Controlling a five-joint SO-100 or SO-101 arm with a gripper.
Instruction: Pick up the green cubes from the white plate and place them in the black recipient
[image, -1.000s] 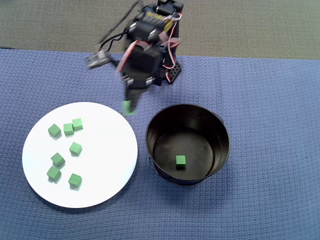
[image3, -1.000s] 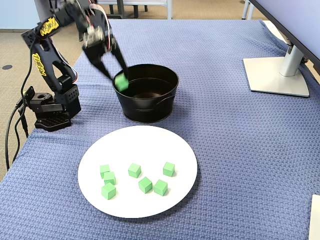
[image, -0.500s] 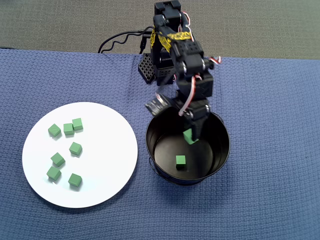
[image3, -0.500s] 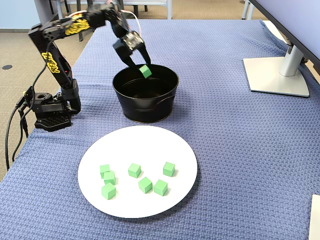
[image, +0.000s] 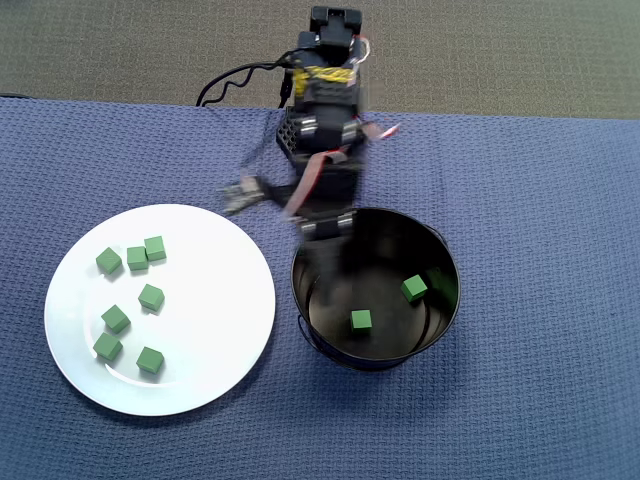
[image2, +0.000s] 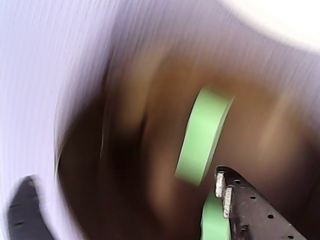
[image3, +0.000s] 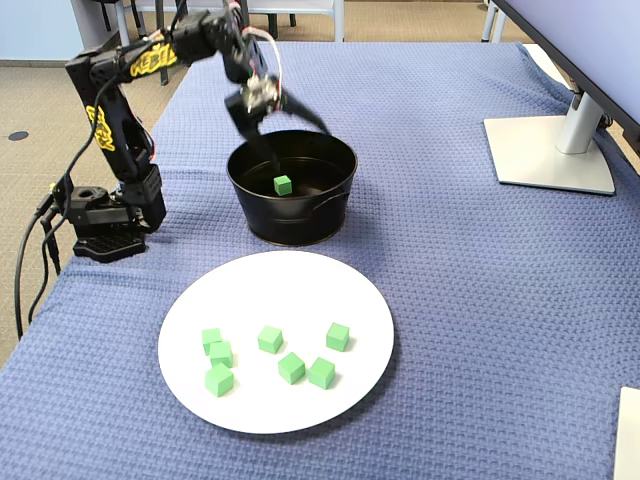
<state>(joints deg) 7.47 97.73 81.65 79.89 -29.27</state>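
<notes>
1. Overhead view: glossy round white plate (image: 200, 370) on blue waffle-weave cloth (image: 540, 200) carries seven matte green cubes (image: 115, 319) towards its left edge; two more lie in the shiny black recipient (image: 440, 320).
2. Wrist view: heavily smeared; green streaks inside the dark pot.
3. Fixed view: gripper (image3: 282, 124) blurred above the pot's far rim, fingers spread, holding nothing.

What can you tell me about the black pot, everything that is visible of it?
The black pot is round, with tall straight walls and a shiny dark inside; it looks like metal. A small lug sits on its side. It stands upright on the blue cloth, right of the white plate in the overhead view, apart from it. Two green cubes lie on its bottom. The gripper hangs above its rim, jaws spread.
</notes>
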